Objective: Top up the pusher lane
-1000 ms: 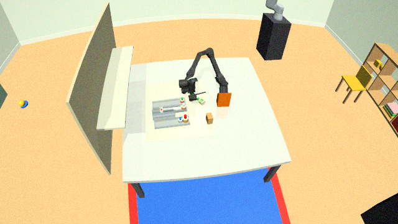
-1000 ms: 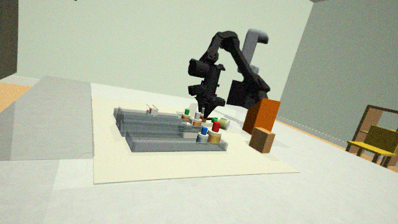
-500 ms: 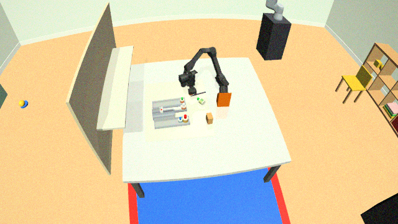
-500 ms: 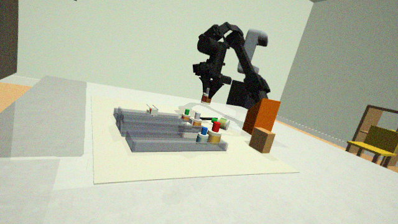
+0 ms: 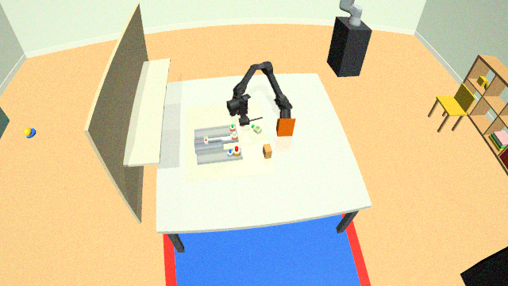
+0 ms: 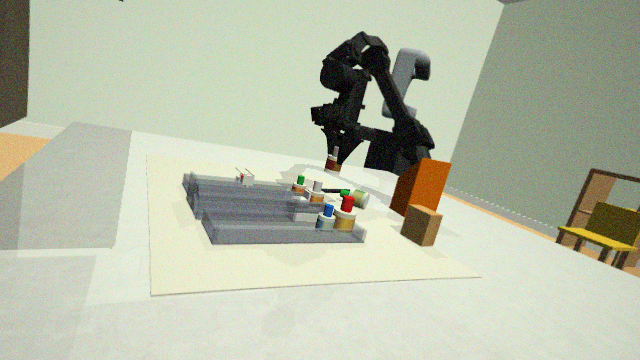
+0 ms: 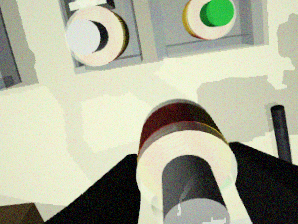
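The black claw (image 6: 339, 159) (image 7: 182, 157) was closed around a white-topped jar with a dark red band (image 6: 333, 164) (image 7: 182, 150), holding it upright above the bench (image 5: 262, 191) (image 6: 280, 320), in front of the clear lane tray (image 5: 218, 159) (image 6: 285, 235) (image 7: 150, 35). A white-topped jar (image 5: 234, 136) (image 6: 316, 192) (image 7: 97, 36) stood at the front of the middle lane. A green-topped jar (image 5: 232, 128) (image 6: 299, 185) (image 7: 210, 17) stood in the neighbouring lane.

Tray (image 5: 200, 162) (image 6: 280, 236): on mat (image 5: 222, 173) (image 6: 300, 270) | three upright jars and a taller one: in tray's front ends | tipped jar (image 5: 257, 129) (image 6: 359, 198): on mat, before tray | small block (image 5: 267, 151) (image 6: 421, 225): near big block (image 5: 286, 127) (image 6: 421, 186), by my base
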Tool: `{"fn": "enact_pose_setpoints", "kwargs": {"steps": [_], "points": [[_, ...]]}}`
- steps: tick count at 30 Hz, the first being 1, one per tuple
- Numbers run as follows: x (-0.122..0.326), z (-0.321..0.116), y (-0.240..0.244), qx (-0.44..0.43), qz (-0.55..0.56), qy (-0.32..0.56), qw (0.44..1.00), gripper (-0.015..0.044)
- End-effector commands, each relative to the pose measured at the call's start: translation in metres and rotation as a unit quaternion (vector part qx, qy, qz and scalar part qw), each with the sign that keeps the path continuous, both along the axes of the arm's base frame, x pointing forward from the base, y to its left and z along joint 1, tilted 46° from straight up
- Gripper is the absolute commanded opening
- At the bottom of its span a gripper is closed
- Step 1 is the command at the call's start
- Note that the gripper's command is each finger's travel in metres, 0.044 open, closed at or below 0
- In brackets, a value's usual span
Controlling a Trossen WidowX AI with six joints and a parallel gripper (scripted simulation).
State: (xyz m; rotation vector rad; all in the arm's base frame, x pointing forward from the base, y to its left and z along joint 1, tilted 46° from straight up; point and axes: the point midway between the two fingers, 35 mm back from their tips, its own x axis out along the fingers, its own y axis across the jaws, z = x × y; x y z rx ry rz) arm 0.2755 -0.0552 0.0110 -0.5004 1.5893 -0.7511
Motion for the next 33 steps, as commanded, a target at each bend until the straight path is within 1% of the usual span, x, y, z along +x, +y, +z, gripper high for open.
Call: {"fn": "enact_pose_setpoints", "kwargs": {"steps": [1,8,13,20,33], "points": [[0.006,-0.02,0.004,0.003,0.002,0.002,1.0,0.0],[0.011,-0.05,0.007,0.004,0.01,0.01,1.0,0.0],[0.011,-0.053,0.005,0.004,0.01,0.01,1.0,0.0],[0.008,-0.067,-0.01,0.004,0.01,0.01,1.0,0.0],[0.011,-0.068,-0.011,0.004,0.01,0.01,1.0,0.0]]}}
